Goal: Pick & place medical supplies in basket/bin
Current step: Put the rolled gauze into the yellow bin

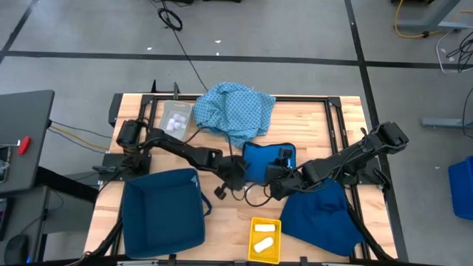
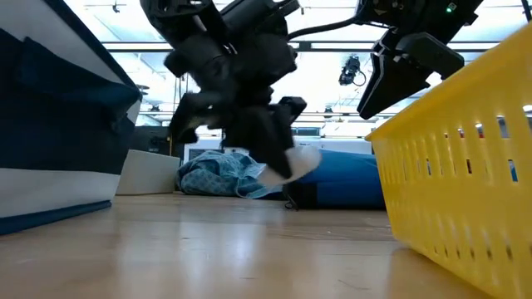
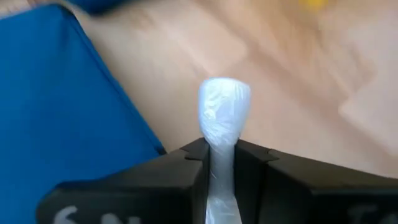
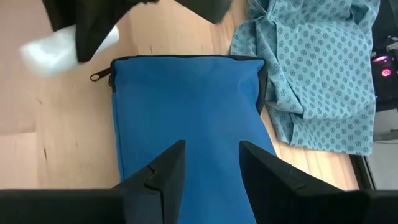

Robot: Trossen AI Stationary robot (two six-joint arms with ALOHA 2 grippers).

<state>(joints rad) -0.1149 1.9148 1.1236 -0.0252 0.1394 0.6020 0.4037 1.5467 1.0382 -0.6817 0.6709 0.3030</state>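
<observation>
My left gripper is shut on a small white wrapped roll above the wood just left of the bright blue zip pouch. The low view shows that roll off the table. My right gripper hovers open over the pouch, touching nothing. The light-blue dotted cloth lies crumpled at the far side of the table. A clear bin of white rolls rests beside it. Two white rolls lie in the yellow basket. My left gripper pinches the white roll between its two fingers by one end. The other, rounded end sticks out past the fingertips. The fingers point down at a slant, and the roll is lifted clear of the table.
A dark blue bin sits at the near left, and some dark blue fabric at the near right. The yellow basket's wall stands at the near edge between them. The arms' black cables loop above the wood near the grippers.
</observation>
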